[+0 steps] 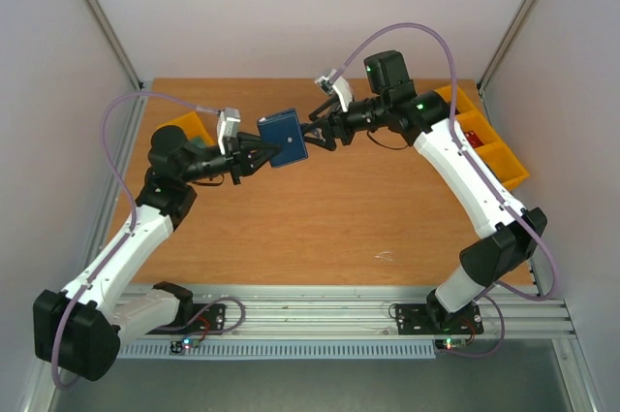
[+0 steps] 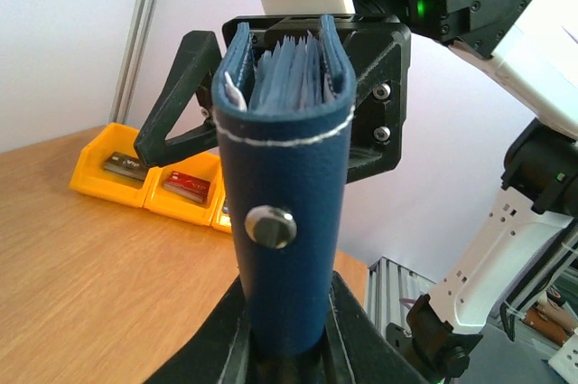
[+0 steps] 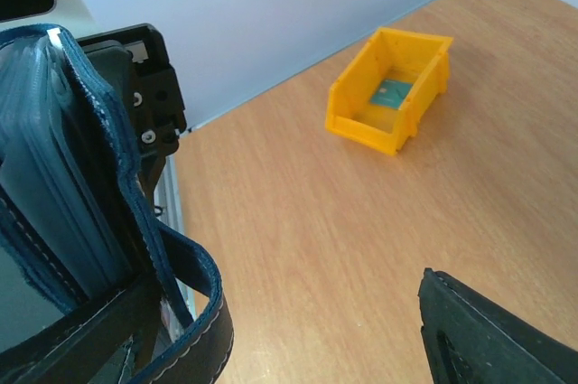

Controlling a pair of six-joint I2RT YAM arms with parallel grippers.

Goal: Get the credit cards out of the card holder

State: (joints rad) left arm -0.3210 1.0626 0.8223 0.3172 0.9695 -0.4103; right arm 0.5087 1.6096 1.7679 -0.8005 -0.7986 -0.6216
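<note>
Left jaws clenched on card holder (image 2: 284, 248), midair; right jaws spread wide at its open edge.

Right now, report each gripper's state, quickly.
Left gripper: closed on the card holder.
Right gripper: fingers open, spread at the card holder's far end, not clamping it.
</note>
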